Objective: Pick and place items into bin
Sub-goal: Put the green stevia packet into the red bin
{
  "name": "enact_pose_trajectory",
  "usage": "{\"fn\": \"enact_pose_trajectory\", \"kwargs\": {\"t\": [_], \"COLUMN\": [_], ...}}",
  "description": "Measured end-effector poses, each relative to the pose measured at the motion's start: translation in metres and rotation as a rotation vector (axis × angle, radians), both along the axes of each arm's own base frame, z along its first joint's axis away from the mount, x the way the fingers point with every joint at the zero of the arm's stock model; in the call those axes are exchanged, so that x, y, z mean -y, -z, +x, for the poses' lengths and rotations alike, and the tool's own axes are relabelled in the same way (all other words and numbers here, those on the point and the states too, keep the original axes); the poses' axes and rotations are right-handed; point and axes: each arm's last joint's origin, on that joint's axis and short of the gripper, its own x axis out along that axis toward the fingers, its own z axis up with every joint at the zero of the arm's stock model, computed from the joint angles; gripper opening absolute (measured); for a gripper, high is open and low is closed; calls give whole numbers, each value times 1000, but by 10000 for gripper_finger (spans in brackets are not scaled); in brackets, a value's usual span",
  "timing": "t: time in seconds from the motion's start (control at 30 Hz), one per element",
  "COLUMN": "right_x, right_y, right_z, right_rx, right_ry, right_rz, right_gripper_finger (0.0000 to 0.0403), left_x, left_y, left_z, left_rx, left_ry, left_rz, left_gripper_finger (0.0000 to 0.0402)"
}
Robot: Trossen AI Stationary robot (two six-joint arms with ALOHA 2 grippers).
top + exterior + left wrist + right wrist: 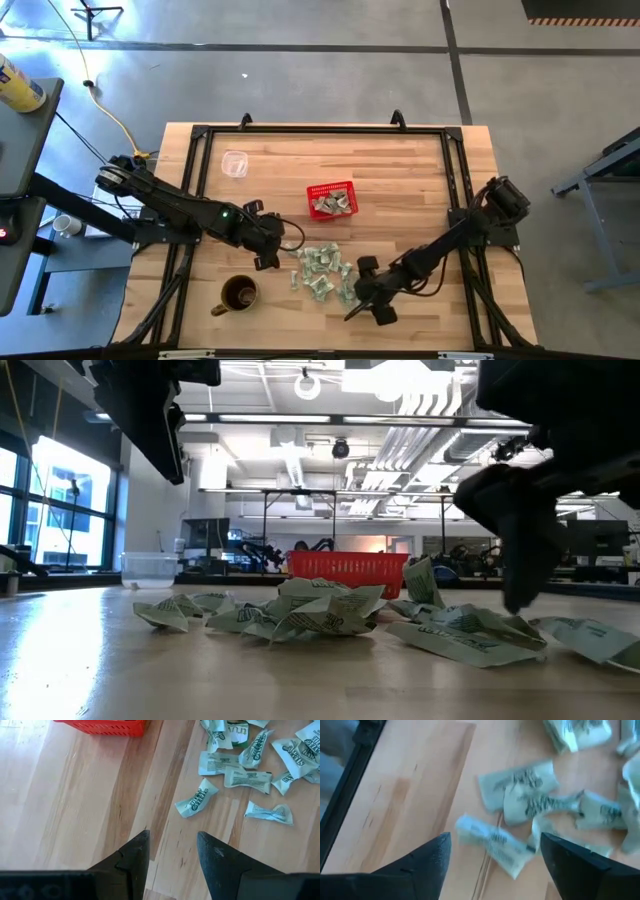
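Observation:
Several pale green-and-white packets (pixel 322 270) lie loose on the wooden table, just on the near side of the red basket (pixel 332 200). The basket also has a few packets inside. My right gripper (pixel 495 840) is open and low over the right edge of the pile (pixel 450 630). Its fingers stand on either side of one packet (pixel 492 844) that lies flat. My left gripper (pixel 172 852) is open and raised at the pile's left side (pixel 265 247). The nearest packet (pixel 196 800) lies ahead of its fingers, and the basket (pixel 100 726) is farther off.
A brown mug (pixel 238 294) stands near the table's near edge, left of the pile. A clear plastic cup (pixel 234 163) sits toward the far left. A black frame (pixel 455 200) runs along the table's edges. Bare wood lies between the cup and the basket.

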Motion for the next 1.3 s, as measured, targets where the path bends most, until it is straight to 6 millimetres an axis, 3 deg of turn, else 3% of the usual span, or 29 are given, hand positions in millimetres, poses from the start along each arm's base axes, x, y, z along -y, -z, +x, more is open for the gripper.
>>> {"fn": "enact_pose_trajectory", "kwargs": {"t": [0.3, 0.57, 0.7, 0.87, 1.03, 1.3], "right_x": [-5, -7, -7, -12, -17, -9], "right_y": [21, 4, -9, -11, -5, 13], "right_z": [2, -9, -15, -17, -14, -5], "right_rx": [-46, 11, 32, 34, 71, 10], "right_ry": [-19, 18, 28, -28, -100, -59], "right_rz": [-18, -105, -118, -100, -107, -105], "right_gripper_finger": [261, 222, 226, 253, 271, 260], "left_x": [0, 0, 0, 0, 0, 0], "left_y": [1, 1, 1, 1, 1, 1], "left_z": [-2, -2, -2, -1, -1, -1], "left_rx": [-30, -33, -31, -20, -17, -14], "left_ry": [5, 7, 7, 6, -2, -15], "left_rz": [-11, -10, -10, -10, -12, -16], "left_gripper_finger": [198, 198, 198, 198, 198, 198]}}
